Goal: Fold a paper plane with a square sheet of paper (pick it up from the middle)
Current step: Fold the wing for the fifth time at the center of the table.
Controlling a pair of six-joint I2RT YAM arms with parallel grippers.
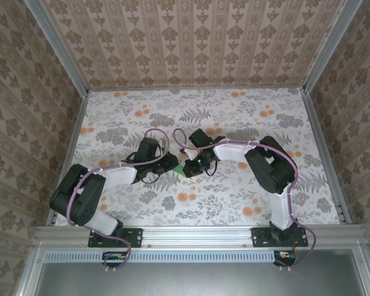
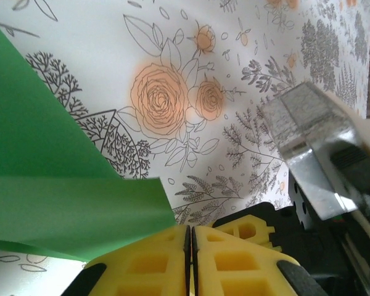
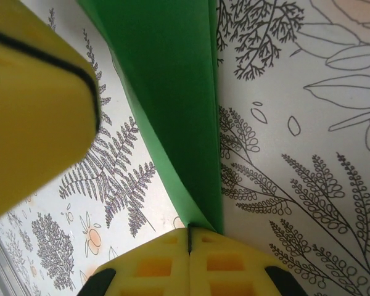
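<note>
From above, creased green sheet of paper (image 1: 180,168) lying mid-counter (image 1: 234,123) between both arms' jaws, left wrist, left jaws pressing shut beside its folded corner, right wrist, right jaws pinching its narrow end, yellow left finger (image 3: 37,105) blocking the upper-left corner.

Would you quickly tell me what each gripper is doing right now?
Left gripper: closed; grip on the paper cannot be told.
Right gripper: closed on the paper.

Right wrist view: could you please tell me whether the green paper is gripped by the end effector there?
Yes, the green paper runs down into the seam between the closed yellow fingers of the right end effector.
</note>
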